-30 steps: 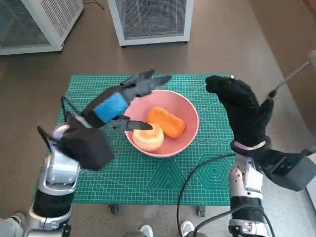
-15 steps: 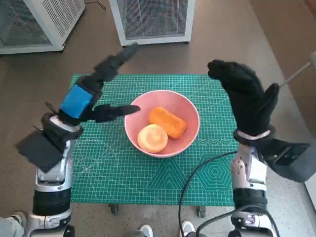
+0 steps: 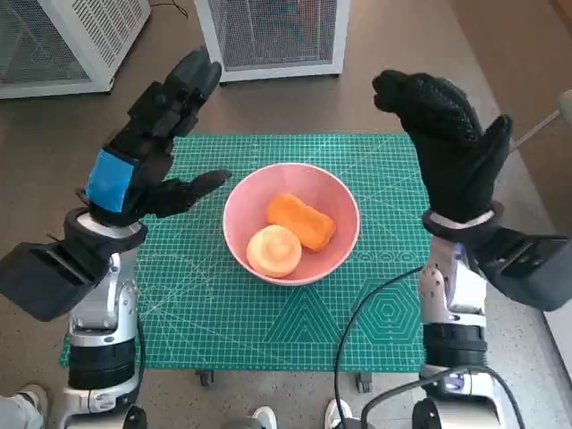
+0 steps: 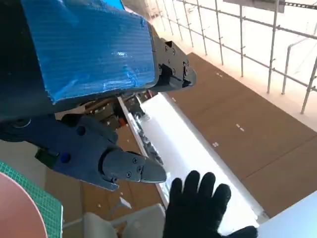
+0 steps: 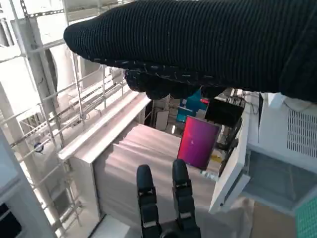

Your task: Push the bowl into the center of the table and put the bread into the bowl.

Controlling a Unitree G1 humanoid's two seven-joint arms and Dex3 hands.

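Resting mid-mat, pink bowl point(image 3: 291, 223) contains both breads point(image 3: 302, 221); left hand point(image 3: 146, 147) and right hand point(image 3: 447, 154) raised, fingers spread, empty.

Green cutting mat point(image 3: 268, 322), white mesh-fronted cabinets point(image 3: 273, 36) behind, possibly shoes point(image 3: 264, 416) at table's near edge

Head view steeply down on table point(image 3: 268, 331); wrist views face outward, roomward.
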